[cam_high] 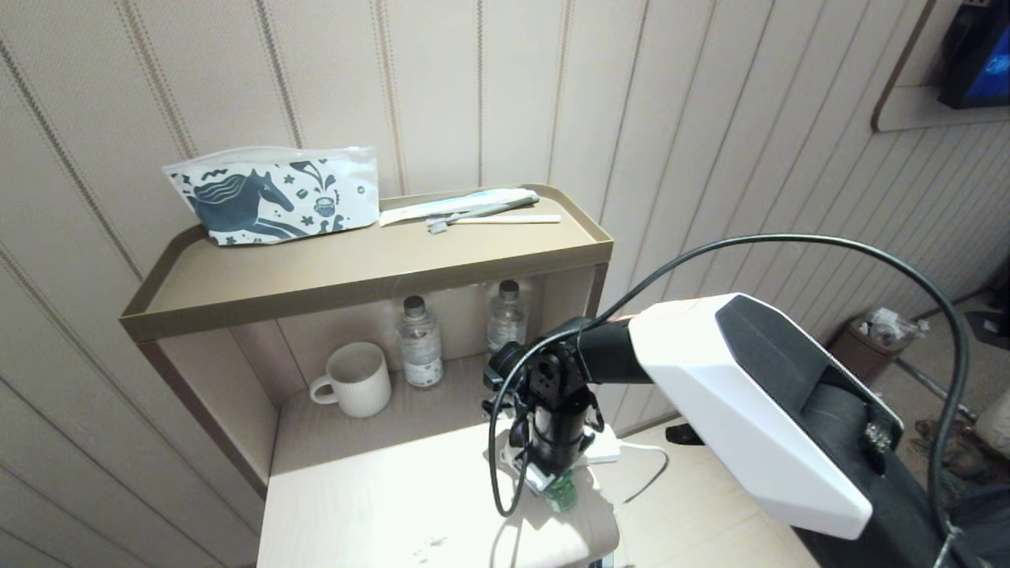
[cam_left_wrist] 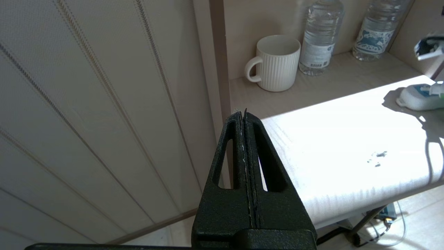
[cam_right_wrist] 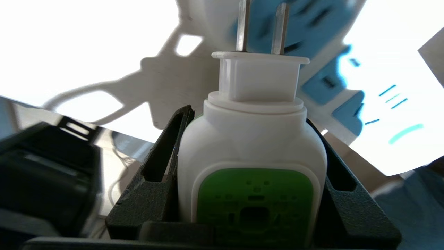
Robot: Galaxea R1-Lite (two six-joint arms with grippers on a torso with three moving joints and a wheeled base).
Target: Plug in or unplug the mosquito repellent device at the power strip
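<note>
My right gripper [cam_right_wrist: 248, 118] is shut on the mosquito repellent device [cam_right_wrist: 249, 146], its black fingers pressed against both sides of the white-and-green head. The device's two metal prongs are bare and point at the light-blue socket faces of the power strip [cam_right_wrist: 326, 86], just clear of them. In the head view the right gripper [cam_high: 552, 473] points down over the white power strip [cam_high: 607, 451] at the table's right edge, with a bit of the green device [cam_high: 562, 493] showing under it. My left gripper [cam_left_wrist: 242, 114] is shut and empty, parked off the table's left side.
A white ribbed mug [cam_high: 357, 379] and two clear water bottles [cam_high: 420, 341] stand in the open shelf behind the table. On the shelf top [cam_high: 316, 272] lie a horse-print pouch [cam_high: 272, 193] and a toothbrush [cam_high: 493, 219]. The strip's white cord [cam_high: 651, 465] trails off right.
</note>
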